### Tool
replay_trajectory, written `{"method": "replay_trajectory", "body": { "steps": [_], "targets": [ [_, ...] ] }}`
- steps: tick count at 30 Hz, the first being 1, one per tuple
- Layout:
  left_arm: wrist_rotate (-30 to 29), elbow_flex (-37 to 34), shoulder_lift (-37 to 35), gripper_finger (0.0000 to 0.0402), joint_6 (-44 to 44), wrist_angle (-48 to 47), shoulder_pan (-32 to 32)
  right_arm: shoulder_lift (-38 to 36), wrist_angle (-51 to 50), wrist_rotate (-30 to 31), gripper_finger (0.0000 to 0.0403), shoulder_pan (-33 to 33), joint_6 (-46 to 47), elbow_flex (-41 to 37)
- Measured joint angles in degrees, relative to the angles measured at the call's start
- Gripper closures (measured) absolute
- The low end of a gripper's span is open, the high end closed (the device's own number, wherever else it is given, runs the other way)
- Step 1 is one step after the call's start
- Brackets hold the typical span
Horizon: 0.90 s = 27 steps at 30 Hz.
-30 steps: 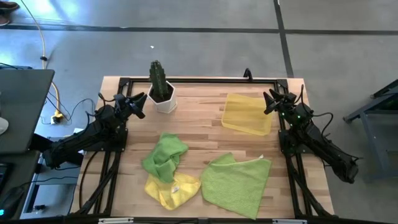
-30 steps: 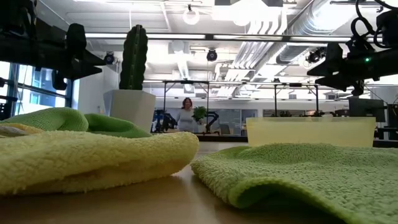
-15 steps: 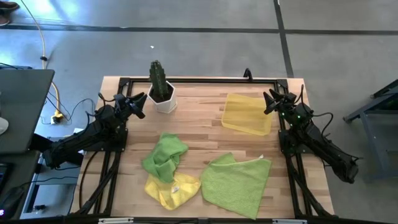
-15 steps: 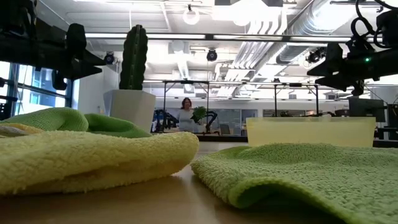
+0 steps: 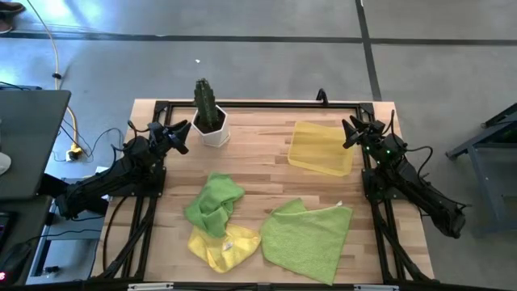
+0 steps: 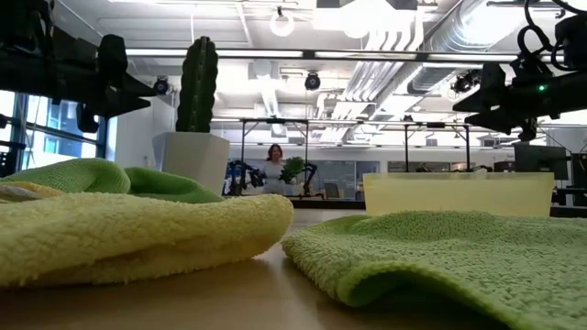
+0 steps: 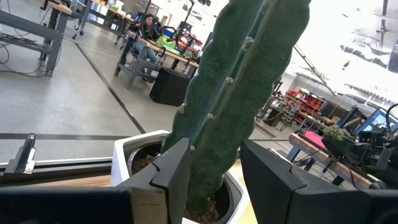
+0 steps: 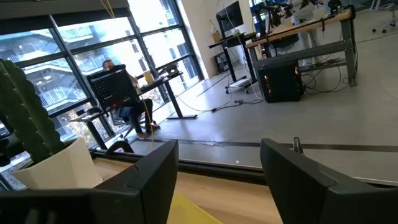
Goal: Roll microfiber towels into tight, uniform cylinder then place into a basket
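Note:
Three microfiber towels lie on the wooden table. A crumpled lime green towel (image 5: 214, 202) rests partly on a bunched yellow towel (image 5: 224, 245). A second lime green towel (image 5: 305, 234) lies spread out, with one corner folded, at the near right. The basket (image 5: 321, 148), a shallow translucent yellow tray, sits at the far right. My left gripper (image 5: 179, 137) is open at the table's left edge, level, facing the cactus. My right gripper (image 5: 350, 132) is open at the right edge, beside the basket. Neither touches anything.
A white pot with a green cactus (image 5: 208, 113) stands at the far left, close in front of my left gripper (image 7: 214, 180). A black frame runs around the table's edges. Bare wood lies between the towels and the basket. A person (image 6: 273, 168) shows far off in the room.

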Motion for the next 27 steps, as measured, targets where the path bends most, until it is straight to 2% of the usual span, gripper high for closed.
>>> {"method": "replay_trajectory", "body": {
  "steps": [22, 27],
  "targets": [
    [-0.01, -0.01, 0.01, 0.0271, -0.01, 0.01, 0.00, 0.00, 0.00, 0.00, 0.0182, 0.00, 0.01, 0.00],
    [0.00, -0.01, 0.00, 0.0271, -4.21, 0.01, -0.04, 0.00, 0.00, 0.00, 0.0182, 0.00, 0.02, -0.02]
  ]
}}
